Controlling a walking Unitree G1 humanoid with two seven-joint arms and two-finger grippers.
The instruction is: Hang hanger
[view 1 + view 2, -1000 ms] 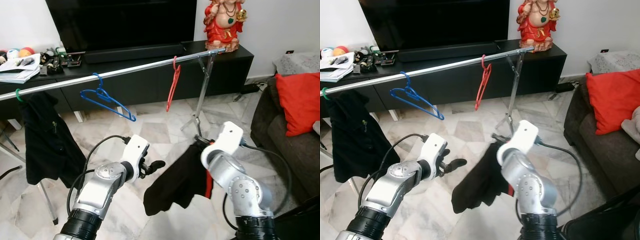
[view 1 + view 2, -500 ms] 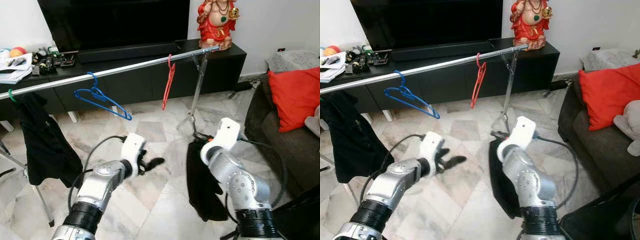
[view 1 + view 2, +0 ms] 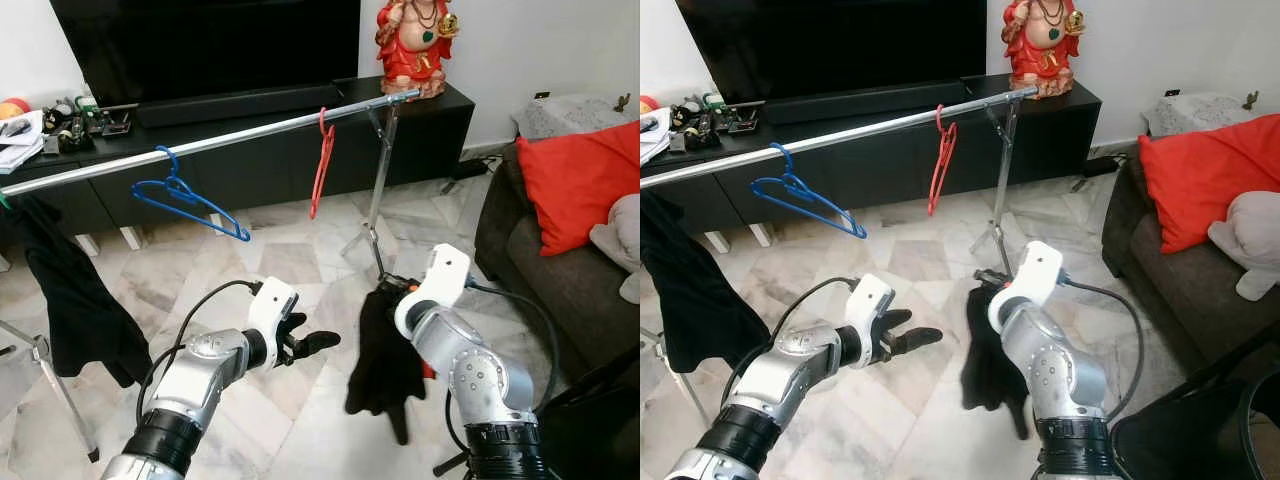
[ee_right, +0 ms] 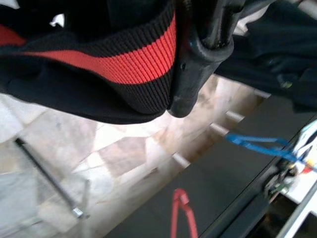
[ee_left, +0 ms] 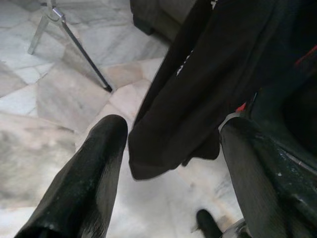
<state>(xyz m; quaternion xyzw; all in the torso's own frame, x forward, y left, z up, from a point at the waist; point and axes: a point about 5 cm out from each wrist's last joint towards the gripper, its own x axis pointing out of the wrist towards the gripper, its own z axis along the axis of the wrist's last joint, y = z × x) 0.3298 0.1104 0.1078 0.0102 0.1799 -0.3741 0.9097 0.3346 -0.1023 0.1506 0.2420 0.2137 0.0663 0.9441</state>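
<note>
Black knit with a red stripe, the garment (image 3: 385, 350) hangs limp from the right gripper (image 4: 198, 44), clamped on its ribbed edge, low over the marble floor (image 3: 300, 420) and short of the rail (image 3: 250, 135). Soft and light, it likely swings; grip the collar. The left gripper (image 5: 168, 163) hovers beside it, fingers spread, empty.

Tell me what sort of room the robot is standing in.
Most likely a home living room: a large television on a low black cabinet, a dark sofa with a red cushion, and a clothes rail on the marble floor.
</note>
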